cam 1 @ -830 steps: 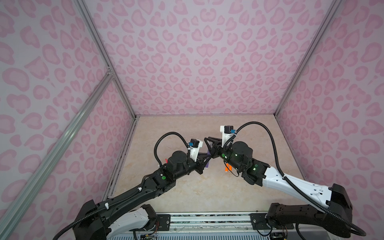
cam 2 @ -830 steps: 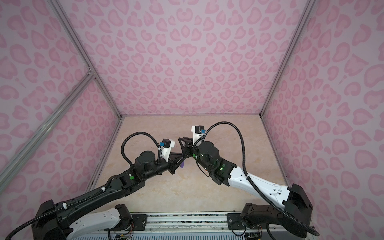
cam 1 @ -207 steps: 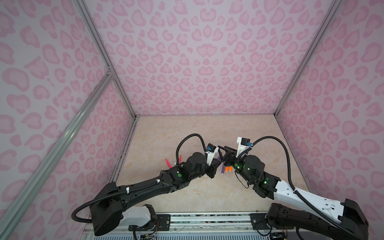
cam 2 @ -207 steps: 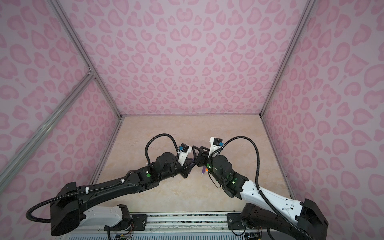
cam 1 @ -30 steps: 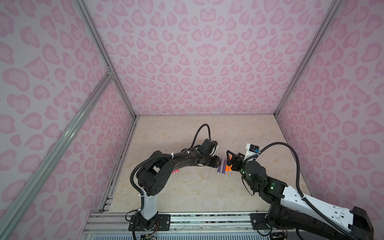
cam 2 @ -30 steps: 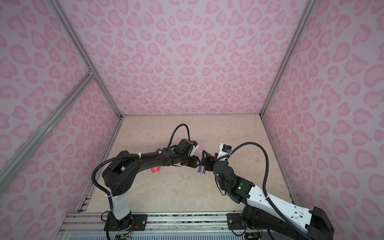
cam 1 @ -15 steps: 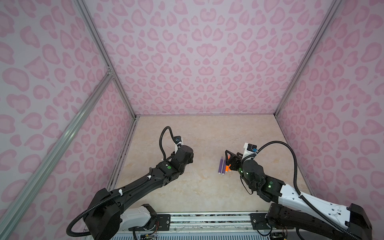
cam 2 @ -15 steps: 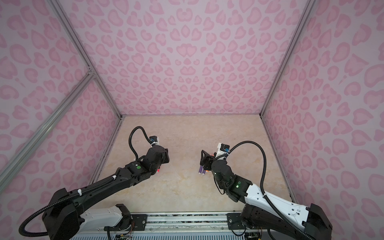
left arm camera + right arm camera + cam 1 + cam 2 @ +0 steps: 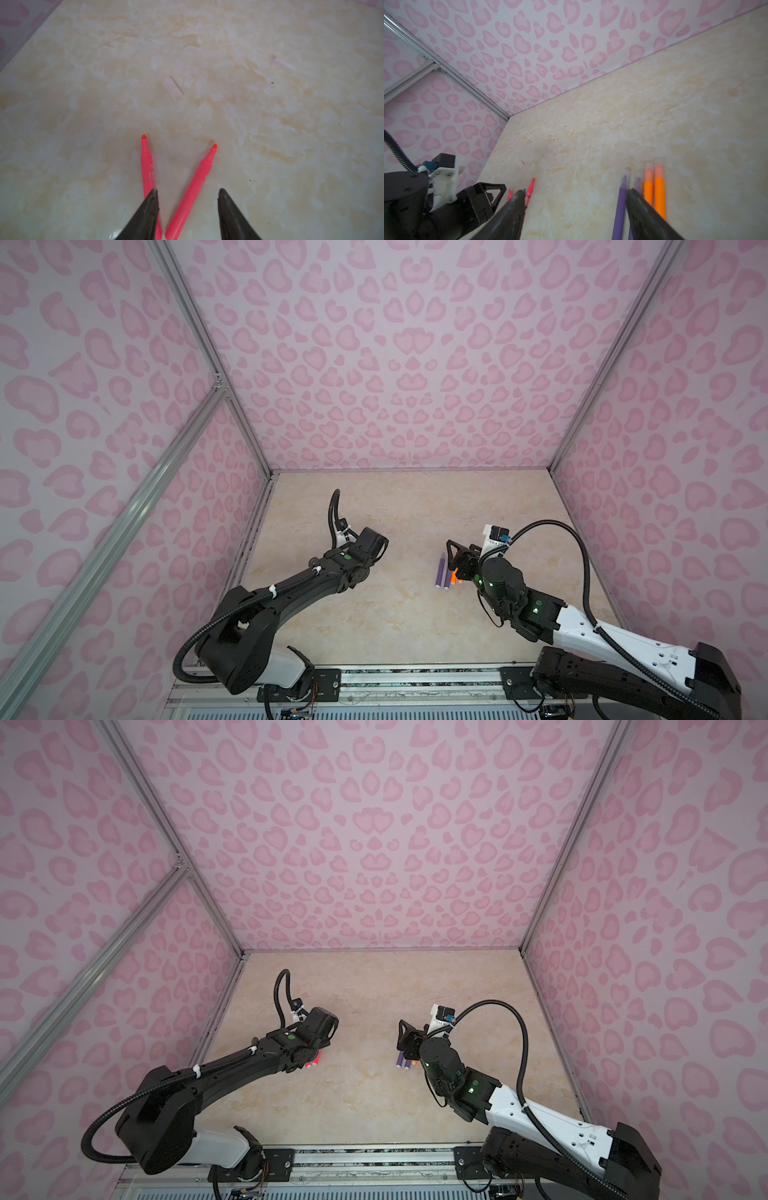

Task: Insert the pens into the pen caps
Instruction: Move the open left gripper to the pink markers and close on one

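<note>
Beige marbled worktop (image 9: 395,626), pink-patterned walls (image 9: 395,364) on three sides; noted front to back.

Left arm has pulled away from the middle, where it was reaching a second ago. Its left hand (image 9: 188,192) now hangs over the two pink-red pens (image 9: 197,182), jaws partly apart, nothing held. One pen lies between the fingertips, the other runs under one fingertip. Both show bare tips.

Right hand (image 9: 574,193) hovers by the two purple pens (image 9: 439,572) and two orange pens (image 9: 658,195), jaws wide, empty. These four lie side by side with clear sleeves over their tips.

Judgement: four pens are done and the pink-red pair is next.

Beyond the pink-red tips, two clear pen caps (image 9: 173,88) lie flat, apart from each other and from the pens, faint on the surface.

The pink-red pair sits well in from the worktop's left edge and wall, so there is swing room on that side. Farther back, open worktop runs up to the rear wall.
</note>
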Action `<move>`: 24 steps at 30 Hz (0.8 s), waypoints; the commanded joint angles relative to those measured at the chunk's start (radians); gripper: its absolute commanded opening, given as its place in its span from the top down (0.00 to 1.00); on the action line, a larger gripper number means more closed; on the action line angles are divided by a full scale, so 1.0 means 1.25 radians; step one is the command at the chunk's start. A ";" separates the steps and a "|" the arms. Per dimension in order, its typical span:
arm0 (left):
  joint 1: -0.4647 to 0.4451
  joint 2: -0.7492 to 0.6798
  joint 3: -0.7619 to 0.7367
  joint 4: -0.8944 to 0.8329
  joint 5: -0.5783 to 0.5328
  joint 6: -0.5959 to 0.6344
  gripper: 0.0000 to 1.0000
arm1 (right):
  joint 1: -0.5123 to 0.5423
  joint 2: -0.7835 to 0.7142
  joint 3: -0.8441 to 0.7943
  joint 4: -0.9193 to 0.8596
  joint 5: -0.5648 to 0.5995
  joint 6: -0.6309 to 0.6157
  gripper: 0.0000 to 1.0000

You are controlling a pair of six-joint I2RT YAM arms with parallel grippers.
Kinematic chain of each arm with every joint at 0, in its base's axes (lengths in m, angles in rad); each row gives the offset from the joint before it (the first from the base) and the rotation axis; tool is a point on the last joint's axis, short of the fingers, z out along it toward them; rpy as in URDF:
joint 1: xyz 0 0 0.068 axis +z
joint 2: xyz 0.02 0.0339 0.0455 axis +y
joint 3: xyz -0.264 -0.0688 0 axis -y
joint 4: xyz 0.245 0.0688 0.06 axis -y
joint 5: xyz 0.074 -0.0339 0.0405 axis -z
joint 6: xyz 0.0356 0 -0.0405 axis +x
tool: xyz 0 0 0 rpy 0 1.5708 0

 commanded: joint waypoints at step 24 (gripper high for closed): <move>0.050 0.201 0.036 0.034 0.229 -0.023 0.74 | 0.001 0.003 0.001 0.006 -0.002 -0.003 0.23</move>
